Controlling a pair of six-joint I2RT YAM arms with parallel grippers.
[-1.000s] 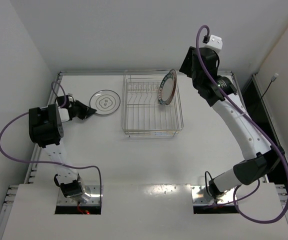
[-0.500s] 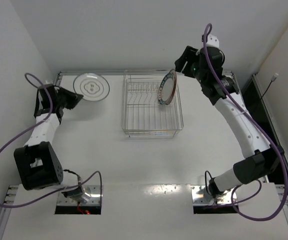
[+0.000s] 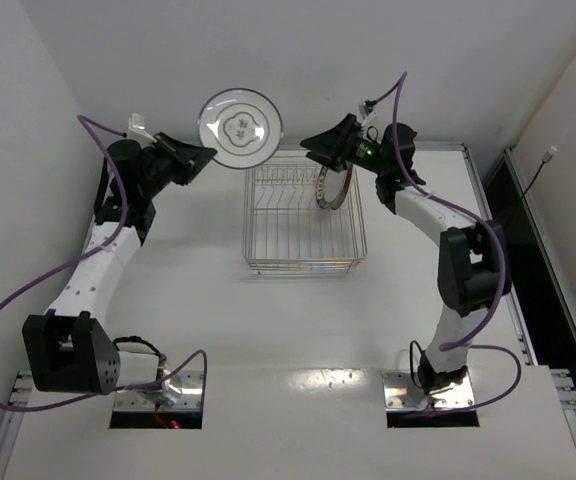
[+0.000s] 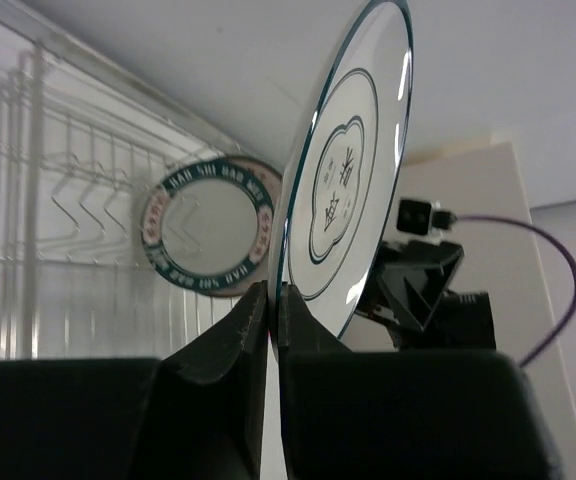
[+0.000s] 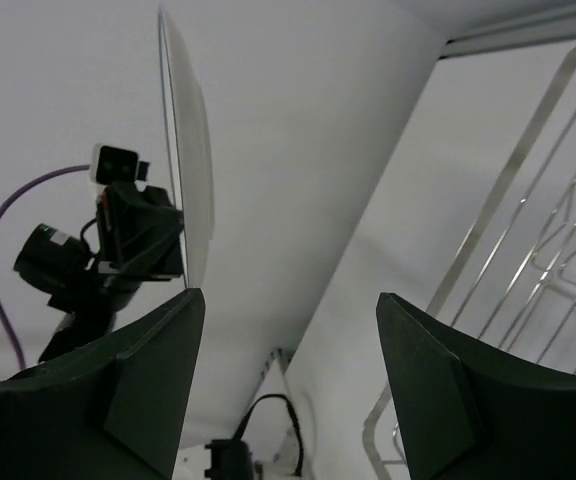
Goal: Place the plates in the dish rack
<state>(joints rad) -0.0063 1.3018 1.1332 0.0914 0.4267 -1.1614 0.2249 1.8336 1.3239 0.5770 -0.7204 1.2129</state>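
The left claw is pressed together on the lower rim of the clear plate. It pinches the plate by its edge, so the plate is tilted out beyond the claw's tips, well clear of the tabletop. Gripped by the rim like this, the plate presents its thin edge, which probably suits dropping it between the upright prongs instead of laying it flat across them.

The dish rack lies below this claw and to its right. The plate hangs over the rack's far left corner and is not yet in a slot.

The teal lettered plate stands on edge, slightly leaning, in the far right part of the rack, just beneath the right claw. That claw is spread with nothing between its fingers. It points toward the clear plate, near it but apart, perhaps to steady or receive it, though that is only a guess. No orange plate is in view.
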